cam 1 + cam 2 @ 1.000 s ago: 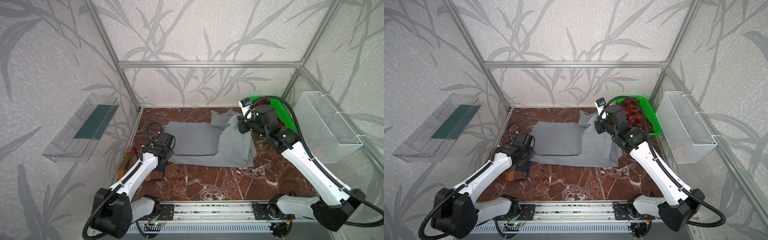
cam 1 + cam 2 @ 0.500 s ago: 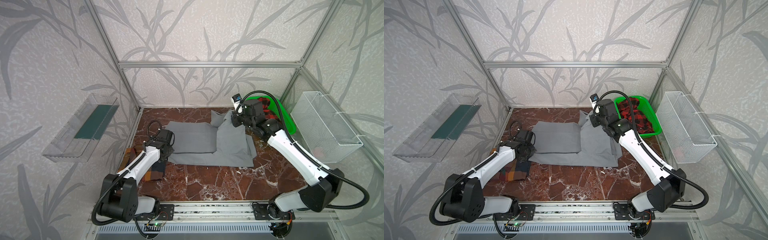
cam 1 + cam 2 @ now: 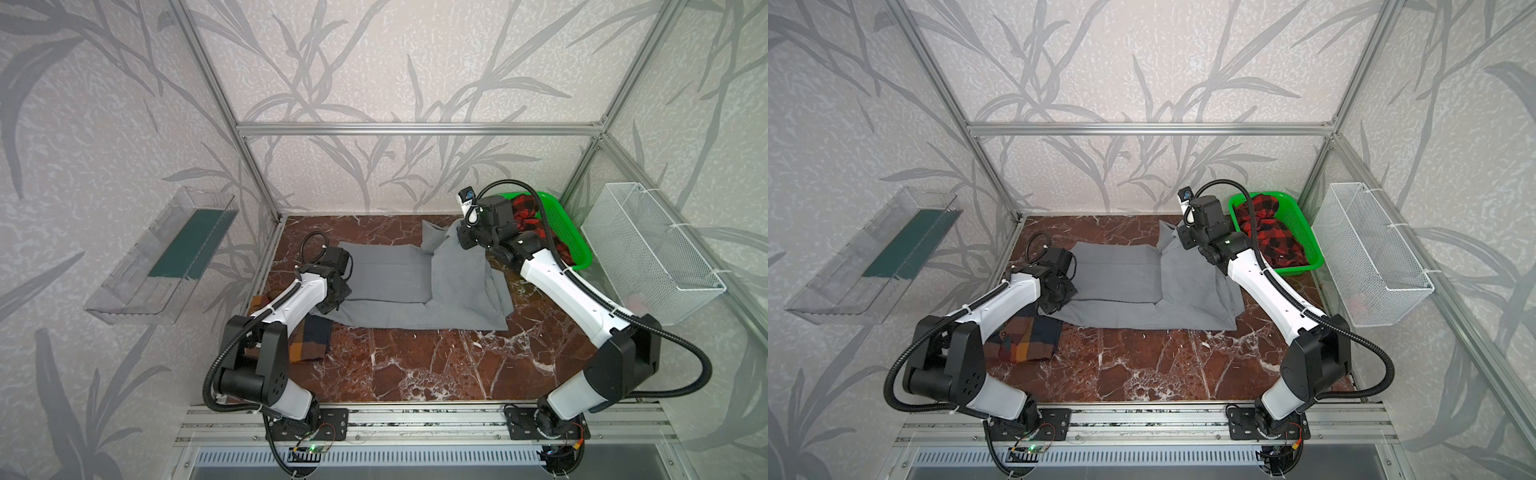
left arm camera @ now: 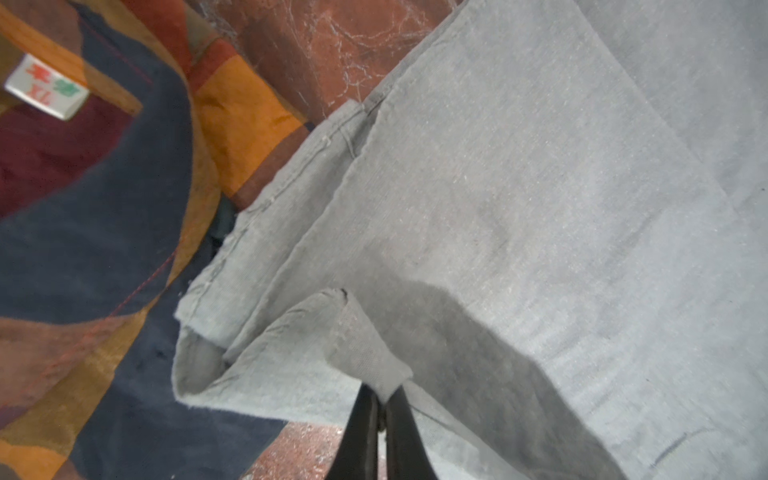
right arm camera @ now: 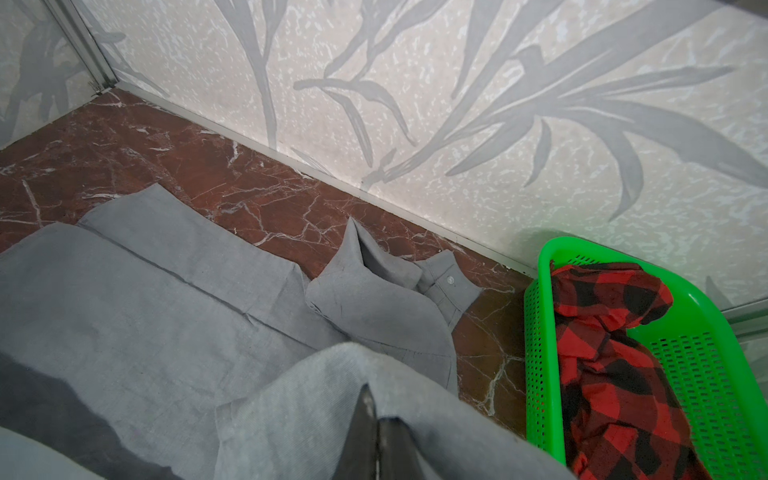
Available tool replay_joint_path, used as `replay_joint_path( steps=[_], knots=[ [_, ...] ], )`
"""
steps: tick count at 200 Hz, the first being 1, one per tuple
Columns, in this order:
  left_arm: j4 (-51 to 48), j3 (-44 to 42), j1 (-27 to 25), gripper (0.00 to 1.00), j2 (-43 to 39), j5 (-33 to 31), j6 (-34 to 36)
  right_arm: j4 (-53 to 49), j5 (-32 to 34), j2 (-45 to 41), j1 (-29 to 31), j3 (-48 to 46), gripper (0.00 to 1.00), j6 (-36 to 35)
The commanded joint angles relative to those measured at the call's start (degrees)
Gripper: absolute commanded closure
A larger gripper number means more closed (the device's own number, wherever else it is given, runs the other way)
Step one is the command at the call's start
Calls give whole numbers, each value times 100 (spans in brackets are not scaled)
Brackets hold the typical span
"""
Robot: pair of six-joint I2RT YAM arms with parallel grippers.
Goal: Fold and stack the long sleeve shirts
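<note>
Both left jaws and right jaws pinching plain grey button-up cloth shirt [image 3: 386, 286], white label [image 4: 46, 88] of orange-navy checked shirt [image 4: 104, 232] only in left wrist view, collar button [image 5: 449, 280] only in right.

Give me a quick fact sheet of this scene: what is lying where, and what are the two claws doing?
surface: red-brown marble table
grey shirt: spread across the middle, partly folded, right part lifted
colour-block shirt: folded at front left, overlapped by a corner of the grey shirt
left gripper: shut, pinching an edge of the grey shirt
right gripper: shut on the grey shirt, holding it raised
green basket: back right, holds a red-and-black checked cloth
wire basket: on the right wall
</note>
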Motion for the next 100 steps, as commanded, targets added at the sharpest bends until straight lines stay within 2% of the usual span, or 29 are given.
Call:
replay_joint_path(
  steps=[1,8,16,24,30,32,43,48,83,100],
  knots=[
    [-280,57,42,92,-2,-80,-11,246,26,144,-20,115,100,-20],
    [-288,62,45,85,-28,-85,-27,266,18,178,-27,103,100,-11],
    [-301,81,59,69,-50,-98,-25,271,9,208,-21,84,100,-2],
    [-339,113,69,49,-81,-134,-24,268,8,220,-23,72,100,12],
    [-403,151,88,30,-99,-175,-25,287,8,209,-21,46,100,32],
    [-417,157,82,27,-107,-187,-29,292,12,211,-22,37,100,26],
    [-449,185,109,23,-168,-212,-10,313,41,195,-23,1,100,49],
    [-471,194,126,16,-186,-209,-6,321,58,194,-21,-11,100,55],
    [-531,193,182,14,-514,-87,15,192,294,289,-24,22,100,84],
    [-476,153,181,7,-707,36,106,123,431,288,-20,5,100,205]
  ],
)
